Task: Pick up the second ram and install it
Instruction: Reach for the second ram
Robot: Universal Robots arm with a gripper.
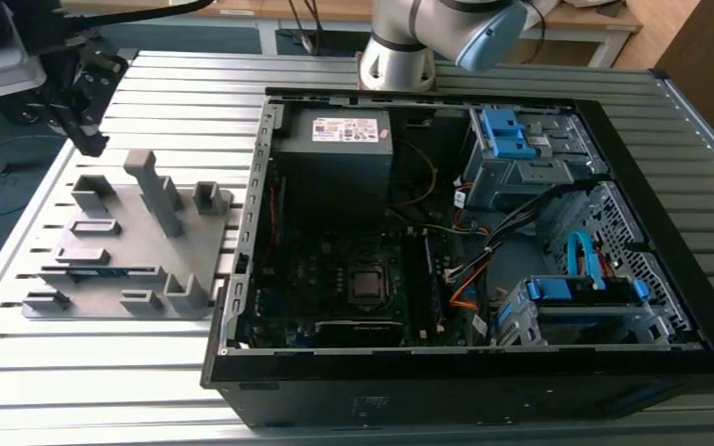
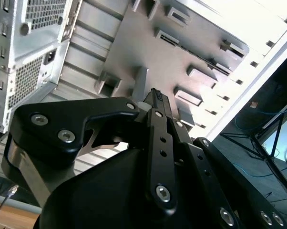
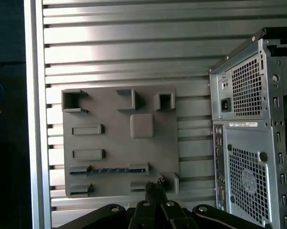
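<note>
Second ram (image 3: 109, 170) in grey tray (image 3: 116, 143) slot; tool (image 3: 157, 185) hovers above, apart.

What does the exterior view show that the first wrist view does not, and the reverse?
Exterior view: the open inside of the computer case, with motherboard and blue drive brackets. First wrist view: the case's rear panel with vent grilles and power socket. Both: the grey holder tray, the slatted table, the end effector near the tray.
</note>
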